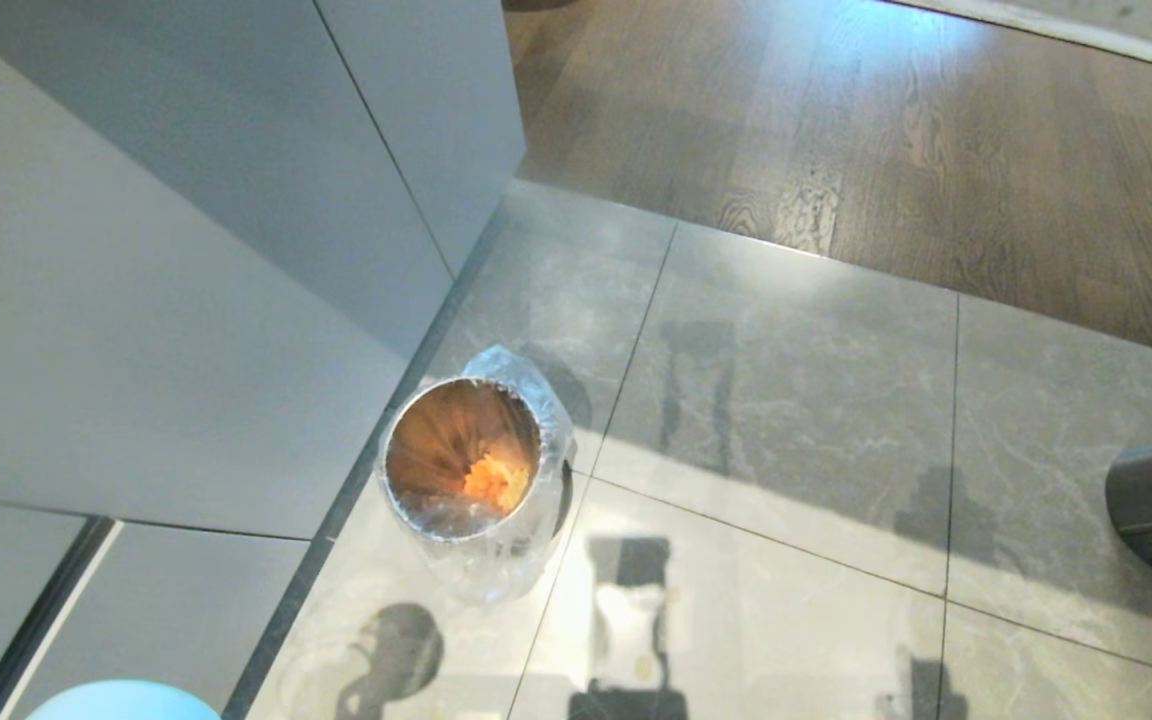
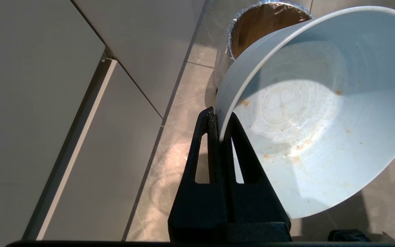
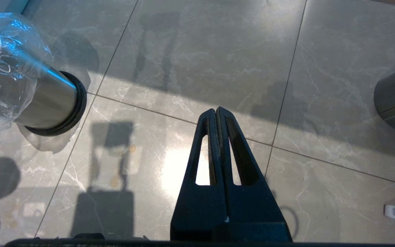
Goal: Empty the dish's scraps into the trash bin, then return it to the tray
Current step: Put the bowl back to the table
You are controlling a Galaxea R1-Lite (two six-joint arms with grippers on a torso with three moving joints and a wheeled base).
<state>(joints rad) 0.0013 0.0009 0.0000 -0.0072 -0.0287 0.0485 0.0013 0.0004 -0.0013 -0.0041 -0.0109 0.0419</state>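
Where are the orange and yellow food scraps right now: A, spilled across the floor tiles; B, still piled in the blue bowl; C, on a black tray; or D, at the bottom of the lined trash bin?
D: the scraps lie inside the trash bin, while the dish, clamped at its rim by the left pincer, holds only smears and crumbs.
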